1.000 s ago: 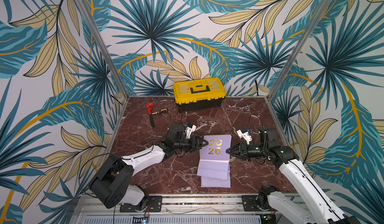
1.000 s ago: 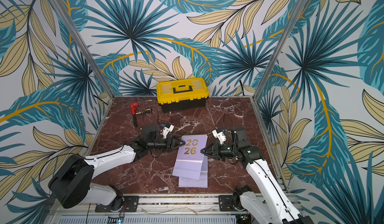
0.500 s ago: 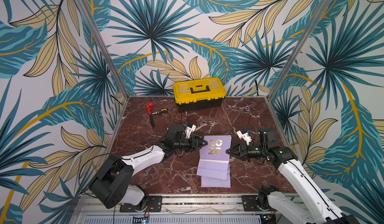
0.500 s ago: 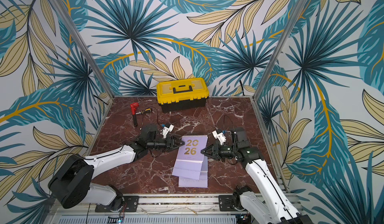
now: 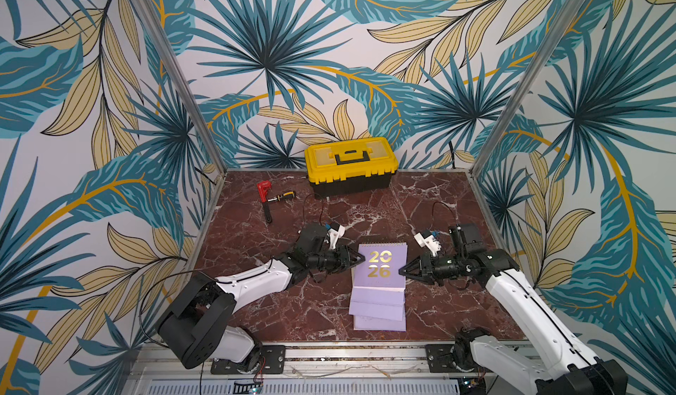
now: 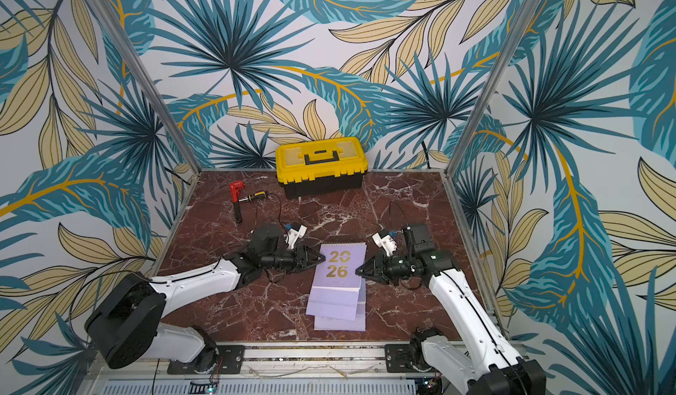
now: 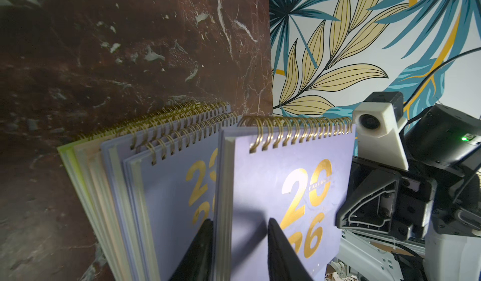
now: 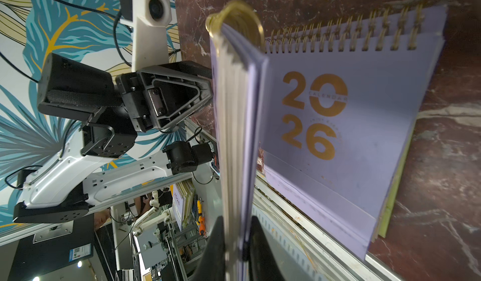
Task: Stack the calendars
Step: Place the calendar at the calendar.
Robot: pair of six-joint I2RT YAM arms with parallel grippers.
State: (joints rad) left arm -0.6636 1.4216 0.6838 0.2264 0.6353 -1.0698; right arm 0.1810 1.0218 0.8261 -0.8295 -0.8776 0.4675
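Marble table [image 5: 292, 312]: calendars [image 5: 378, 314], toolbox [image 5: 351, 166], screwdriver [image 5: 282, 196]

Even, diffuse light fills both top views, leaving only soft shadows on the marble surface [image 5: 420, 206]. In the left wrist view that surface falls dim, while the gold numerals of the raised lavender calendar [image 7: 291, 188] glare. In the right wrist view its near edge blurs.

Left gripper [image 5: 362, 259]: jaws now stand narrower than a second ago. They close in on the left edge of the raised lavender calendar [image 5: 380, 285], one finger [image 7: 277, 243] over its cover and the other behind, and a gap still shows.
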